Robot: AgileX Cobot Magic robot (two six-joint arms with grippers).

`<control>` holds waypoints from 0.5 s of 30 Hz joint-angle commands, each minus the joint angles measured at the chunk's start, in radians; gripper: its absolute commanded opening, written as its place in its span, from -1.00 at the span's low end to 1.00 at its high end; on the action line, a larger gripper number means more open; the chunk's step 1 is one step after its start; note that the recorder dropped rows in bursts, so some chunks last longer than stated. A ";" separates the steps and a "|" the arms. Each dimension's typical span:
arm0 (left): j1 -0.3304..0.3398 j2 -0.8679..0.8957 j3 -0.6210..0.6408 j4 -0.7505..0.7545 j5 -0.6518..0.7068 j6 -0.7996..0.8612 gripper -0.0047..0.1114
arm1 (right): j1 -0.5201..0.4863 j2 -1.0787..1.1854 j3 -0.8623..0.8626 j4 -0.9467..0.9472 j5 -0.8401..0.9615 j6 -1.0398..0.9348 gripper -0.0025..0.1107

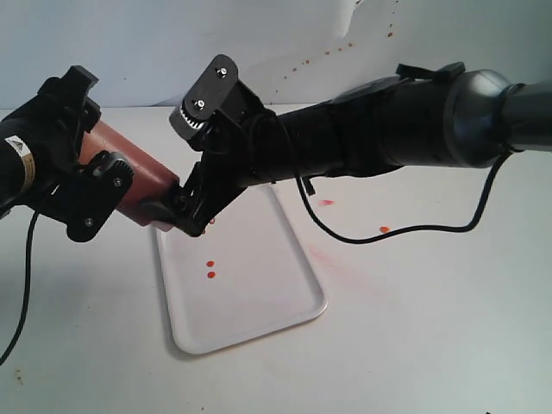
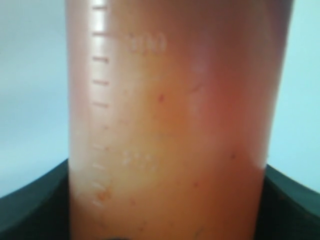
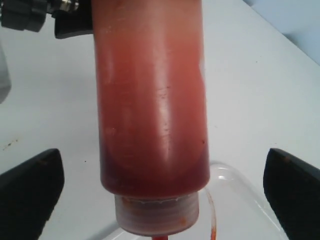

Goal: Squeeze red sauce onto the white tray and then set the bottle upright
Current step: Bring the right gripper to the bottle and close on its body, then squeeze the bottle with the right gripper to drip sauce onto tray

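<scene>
We find the bottle [image 1: 134,168] held off the table [image 1: 431,345] and tilted. Its nozzle end is lowered over the far left corner of the white tray [image 1: 259,297], as the exterior view shows it, and its base is raised beyond the tray's left edge.

The left gripper [image 1: 97,134] is closed on the base half of the bottle. In the left wrist view its dark fingers [image 2: 30,205] meet the graduated wall on both sides.

The right gripper [image 1: 185,207] reaches across to the nozzle end, above that same corner of the tray. Its jaws stand wide. In the right wrist view the two fingers [image 3: 30,192] lie well apart from the bottle on either side and grasp nothing.

That view also shows darker red liquid gathered toward the threaded neck, with the tray's rounded corner rim curving beside it. The nozzle tip is cut off by the frame there and hidden behind the right gripper in the exterior view. We cannot tell whether sauce is leaving it.

Red sauce [image 1: 211,275] on the tray includes two small drops, one just beside the other. They sit near the left edge, just nearer than the nozzle end.

On the table right of the tray we note a faint pink smear [image 1: 326,203] near the far right corner. An orange spot [image 1: 384,228] lies further right.
</scene>
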 commanded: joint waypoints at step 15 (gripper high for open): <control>-0.005 -0.013 -0.006 0.010 0.005 0.013 -0.92 | 0.040 0.022 -0.040 0.025 -0.065 -0.006 0.90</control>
